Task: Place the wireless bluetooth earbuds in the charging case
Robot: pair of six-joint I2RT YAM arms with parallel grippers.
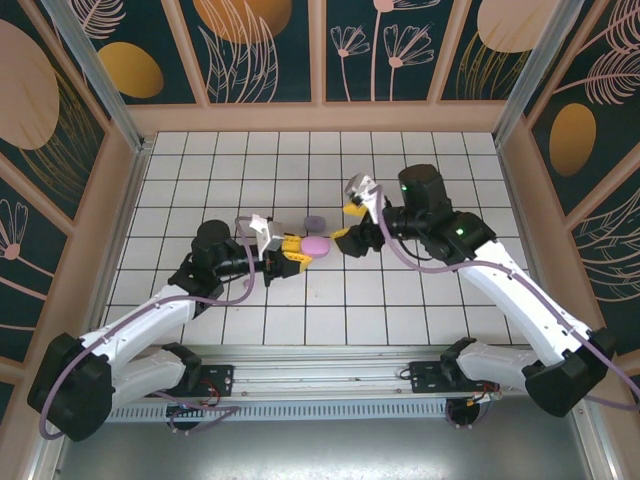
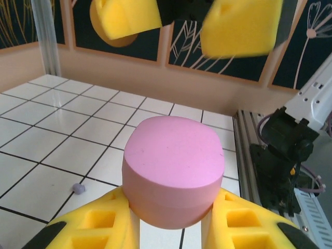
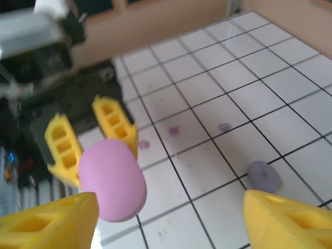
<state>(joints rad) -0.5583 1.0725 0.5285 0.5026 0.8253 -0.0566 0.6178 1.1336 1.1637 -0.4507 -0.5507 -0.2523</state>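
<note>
Left gripper [image 1: 303, 250] clamps pink case [image 2: 171, 171]; right gripper [image 1: 346, 222] open, apparently clear.

The white tiled surface [image 1: 400, 300] is carrying a dull purple oval case [image 3: 263, 175], which is lying flat near its middle. Four tiny earbuds, two pink and two purple, are lying loose on nearby tiles, apart from one another.

We counted two cases: one pink case [image 1: 315, 245] and one purple case [image 1: 313, 222] just beside it. We counted four earbuds [image 3: 143, 144] [image 3: 174, 130] [image 3: 224, 126] on the tiles near the pink case. We counted two grippers: the left gripper [image 1: 300, 252], clamped on the pink case, and the right gripper [image 1: 347, 222], near the pink case.
</note>
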